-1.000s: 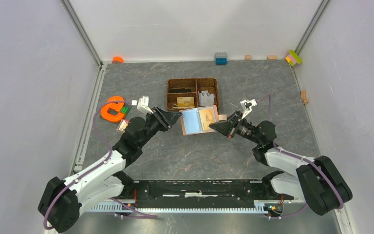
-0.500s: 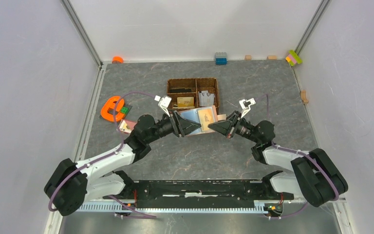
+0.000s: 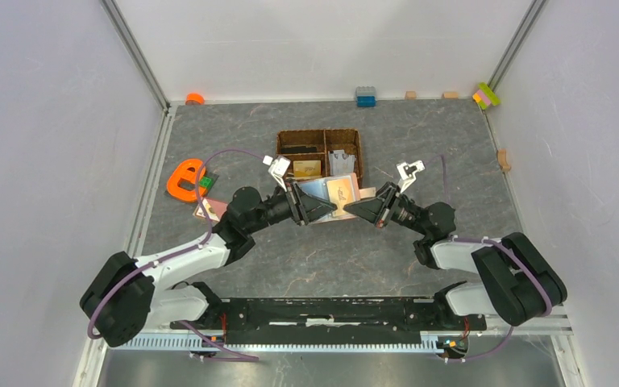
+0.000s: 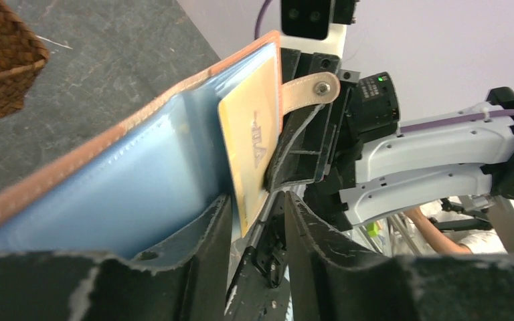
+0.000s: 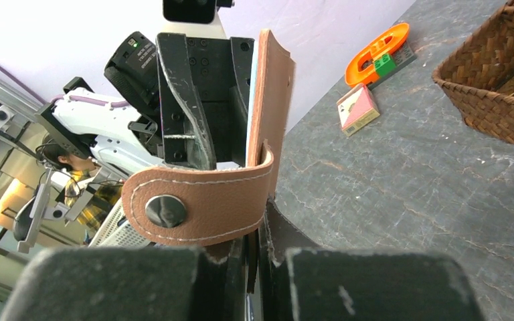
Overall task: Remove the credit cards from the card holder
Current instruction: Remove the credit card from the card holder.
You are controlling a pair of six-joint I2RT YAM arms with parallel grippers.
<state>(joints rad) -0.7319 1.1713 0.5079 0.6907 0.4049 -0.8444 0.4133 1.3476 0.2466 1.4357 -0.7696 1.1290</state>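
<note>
Salmon leather card holder (image 4: 127, 180), flat gold-tan credit card (image 4: 251, 134)

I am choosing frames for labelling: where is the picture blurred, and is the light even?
Top view: even soft light, no glare, all sharp, though the wallet is small. Left wrist view: the left gripper's fingers are soft, the gold card is sharp. Right wrist view: the right gripper's fingers are blurred, the snap tab is sharp.

The gold-tan card (image 4: 247, 140) is partly hidden behind the left gripper (image 4: 258, 200), the card holder (image 4: 140, 180) cropped at left
</note>
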